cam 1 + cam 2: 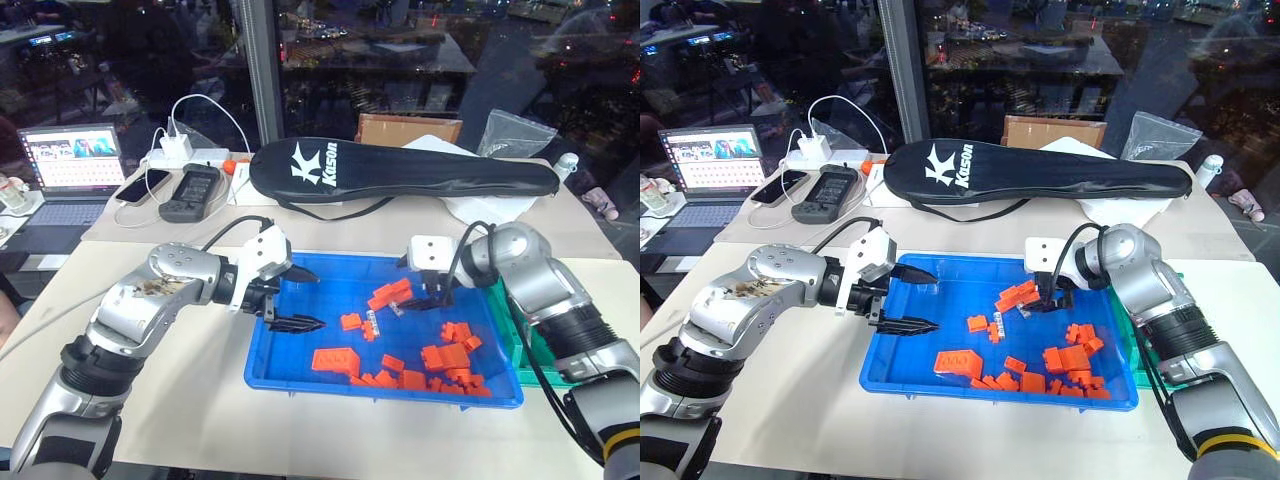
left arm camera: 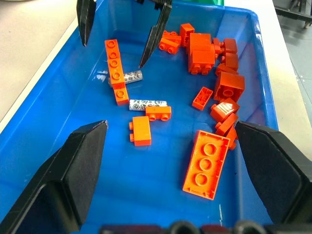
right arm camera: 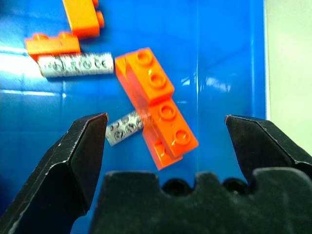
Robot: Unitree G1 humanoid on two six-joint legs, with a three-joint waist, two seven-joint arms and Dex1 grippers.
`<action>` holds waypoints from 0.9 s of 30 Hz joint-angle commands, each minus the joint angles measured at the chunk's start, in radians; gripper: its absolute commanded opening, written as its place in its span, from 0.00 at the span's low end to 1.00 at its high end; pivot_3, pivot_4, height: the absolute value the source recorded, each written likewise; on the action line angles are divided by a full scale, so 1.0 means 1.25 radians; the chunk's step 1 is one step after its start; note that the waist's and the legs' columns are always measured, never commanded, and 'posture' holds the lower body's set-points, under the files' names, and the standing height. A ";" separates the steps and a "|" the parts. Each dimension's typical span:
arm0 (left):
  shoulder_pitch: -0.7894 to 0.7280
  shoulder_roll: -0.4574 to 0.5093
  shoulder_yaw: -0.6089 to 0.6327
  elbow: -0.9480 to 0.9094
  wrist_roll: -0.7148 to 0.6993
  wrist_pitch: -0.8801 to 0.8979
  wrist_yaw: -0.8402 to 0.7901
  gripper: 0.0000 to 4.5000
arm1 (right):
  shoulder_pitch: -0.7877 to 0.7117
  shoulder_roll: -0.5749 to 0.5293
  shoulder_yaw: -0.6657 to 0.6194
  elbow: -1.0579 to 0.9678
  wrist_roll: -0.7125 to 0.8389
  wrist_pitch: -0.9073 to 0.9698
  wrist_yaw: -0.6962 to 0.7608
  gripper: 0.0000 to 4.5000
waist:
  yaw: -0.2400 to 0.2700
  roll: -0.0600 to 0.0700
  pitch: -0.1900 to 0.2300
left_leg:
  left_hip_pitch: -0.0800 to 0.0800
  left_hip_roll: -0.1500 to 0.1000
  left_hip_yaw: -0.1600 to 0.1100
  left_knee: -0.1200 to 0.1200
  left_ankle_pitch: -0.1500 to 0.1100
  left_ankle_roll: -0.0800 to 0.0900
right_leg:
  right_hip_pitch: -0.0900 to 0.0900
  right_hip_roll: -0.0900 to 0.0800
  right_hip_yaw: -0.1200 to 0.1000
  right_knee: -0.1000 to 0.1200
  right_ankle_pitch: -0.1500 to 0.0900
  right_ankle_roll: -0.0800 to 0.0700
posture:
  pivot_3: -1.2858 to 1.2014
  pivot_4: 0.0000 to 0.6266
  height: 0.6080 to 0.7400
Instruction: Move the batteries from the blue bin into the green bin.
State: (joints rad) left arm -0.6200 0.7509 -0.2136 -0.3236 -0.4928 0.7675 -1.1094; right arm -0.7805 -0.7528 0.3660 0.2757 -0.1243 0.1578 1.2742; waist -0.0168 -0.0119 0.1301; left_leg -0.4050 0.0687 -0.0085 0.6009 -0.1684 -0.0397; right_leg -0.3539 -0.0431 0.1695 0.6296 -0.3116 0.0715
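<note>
left arm: reaches in from the left, forearm bent across toward the right
left gripper (image 1: 297,298): points right and slightly down — fingers spread apart, nothing between them
right arm: comes in from the right, elbow bent, wrist angled down and to the left
right gripper (image 1: 426,298): tilted steeply downward — black fingers (image 3: 73,156) stand wide apart, nothing gripped

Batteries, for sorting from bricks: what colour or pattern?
Silvery-grey with dark printed markings, clearest in right wrist view: batteries.
</note>
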 commanded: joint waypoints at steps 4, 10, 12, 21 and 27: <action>-0.002 0.008 0.023 -0.025 -0.006 -0.003 0.009 1.00 | -0.012 0.013 -0.006 0.009 -0.009 -0.037 -0.001 0.45 | -0.001 0.000 0.000 | 0.000 0.000 0.000 0.000 0.000 0.000 | 0.000 0.000 0.000 0.000 0.000 0.000 | 0.52 0.24 0.85; 0.002 0.009 0.018 -0.027 -0.003 -0.003 0.014 1.00 | -0.008 -0.009 -0.028 -0.019 0.004 -0.028 0.008 0.10 | -0.001 0.000 0.000 | 0.000 0.000 0.000 0.000 0.000 0.000 | 0.000 0.000 0.000 0.000 0.000 0.000 | 0.52 0.24 0.85; 0.003 0.009 0.020 -0.027 -0.004 0.000 0.016 1.00 | -0.005 -0.032 -0.036 -0.025 0.002 -0.031 0.014 0.10 | -0.001 0.000 0.000 | 0.000 0.000 0.000 0.000 0.000 0.000 | 0.000 0.000 0.000 0.000 0.000 0.000 | 0.52 0.24 0.85; 0.003 0.015 0.020 -0.019 -0.006 -0.003 0.013 1.00 | 0.045 -0.130 -0.068 -0.071 0.004 -0.013 0.045 0.10 | 0.000 0.000 0.000 | 0.000 0.000 0.000 0.000 0.000 0.000 | 0.000 0.000 0.000 0.000 -0.001 0.001 | 0.52 0.24 0.85; -0.002 0.012 0.010 -0.009 0.004 -0.013 0.010 1.00 | 0.046 -0.158 -0.072 -0.041 -0.030 0.011 0.009 0.32 | -0.002 0.000 0.000 | 0.000 0.000 0.000 0.000 0.000 0.000 | 0.000 0.000 0.000 0.000 -0.001 0.001 | 0.52 0.24 0.85</action>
State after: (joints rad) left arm -0.6095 0.7596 -0.2134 -0.3322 -0.4947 0.7679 -1.0924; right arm -0.7023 -0.9325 0.3115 0.2359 -0.1558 0.1582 1.2978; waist -0.0196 -0.0119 0.1302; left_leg -0.4047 0.0687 -0.0084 0.6005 -0.1684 -0.0397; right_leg -0.3540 -0.0430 0.1695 0.6295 -0.3125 0.0729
